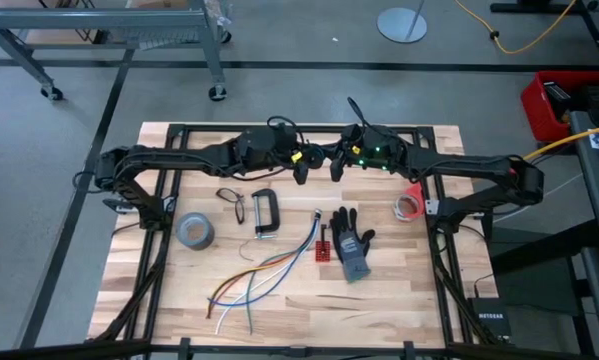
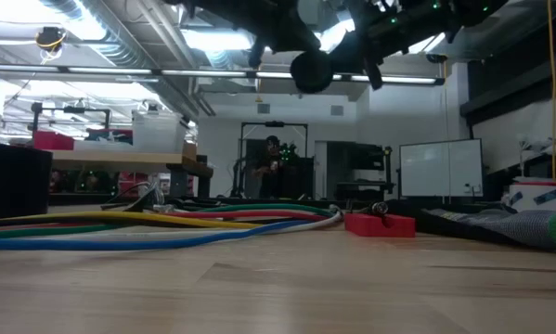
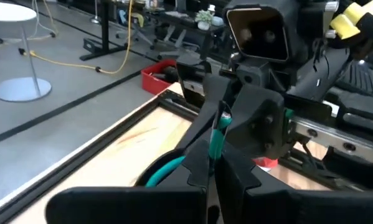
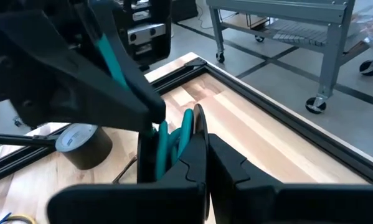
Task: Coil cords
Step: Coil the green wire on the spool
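The cord (image 2: 312, 70) shows in the low view as a small dark round bundle, held high above the table's far middle between my two grippers. My left gripper (image 1: 301, 172) and my right gripper (image 1: 336, 168) meet there, fingers pointing mostly sideways, and both are shut. In the wrist views, teal strands curve out beside the left gripper's (image 3: 211, 177) and right gripper's (image 4: 198, 163) shut fingers. Whether these strands are part of the bundle I cannot tell. My left gripper is shut on one side of the bundle, coming from the table's left and slanting down. A curved strand (image 3: 164, 171) comes out beside its fingertips. The bundle is clear of the table. The fingers hide the place of contact. My right gripper is shut on the bundle's other side, coming from the table's right and slanting down. Curved strands (image 4: 174, 146) stand up right beside its fingertips. The bundle hangs clear of the table between the two grippers.
On the table lie a grey tape roll (image 1: 194, 230), glasses (image 1: 232, 203), a C-clamp (image 1: 264, 212), loose coloured wires (image 1: 264, 275), a small red block (image 1: 323, 248), a dark glove (image 1: 351, 245) and a pink tape roll (image 1: 409, 205). A person stands far back in the room (image 2: 273, 153).
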{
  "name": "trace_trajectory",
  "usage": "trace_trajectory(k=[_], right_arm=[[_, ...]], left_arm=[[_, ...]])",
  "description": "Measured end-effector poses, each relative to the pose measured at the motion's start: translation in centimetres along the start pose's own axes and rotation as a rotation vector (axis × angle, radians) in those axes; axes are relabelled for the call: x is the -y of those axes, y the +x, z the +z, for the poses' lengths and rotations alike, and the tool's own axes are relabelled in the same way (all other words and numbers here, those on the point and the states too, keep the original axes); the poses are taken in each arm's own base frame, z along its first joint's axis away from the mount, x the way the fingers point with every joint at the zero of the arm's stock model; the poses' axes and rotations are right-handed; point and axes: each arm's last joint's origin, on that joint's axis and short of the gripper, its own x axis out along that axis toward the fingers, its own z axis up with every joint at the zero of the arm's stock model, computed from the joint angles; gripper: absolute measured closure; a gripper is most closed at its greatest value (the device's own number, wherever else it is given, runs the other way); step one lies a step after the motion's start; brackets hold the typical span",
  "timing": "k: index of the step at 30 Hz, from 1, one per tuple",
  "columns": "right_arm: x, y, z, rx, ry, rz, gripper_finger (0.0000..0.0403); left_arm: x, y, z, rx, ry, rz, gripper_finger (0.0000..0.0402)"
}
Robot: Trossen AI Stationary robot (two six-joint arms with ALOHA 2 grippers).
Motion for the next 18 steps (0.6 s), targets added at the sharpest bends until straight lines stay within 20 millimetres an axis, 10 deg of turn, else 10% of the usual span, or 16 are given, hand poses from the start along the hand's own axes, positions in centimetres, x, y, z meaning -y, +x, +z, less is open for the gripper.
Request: trace_trajectory(k=[18], right_arm=[[0.14, 0.79, -0.04, 0.042, -0.001, -0.035, 0.0401]], left_arm=[[0.66, 0.28, -0.52, -0.01, 0.006, -0.025, 0.0383]])
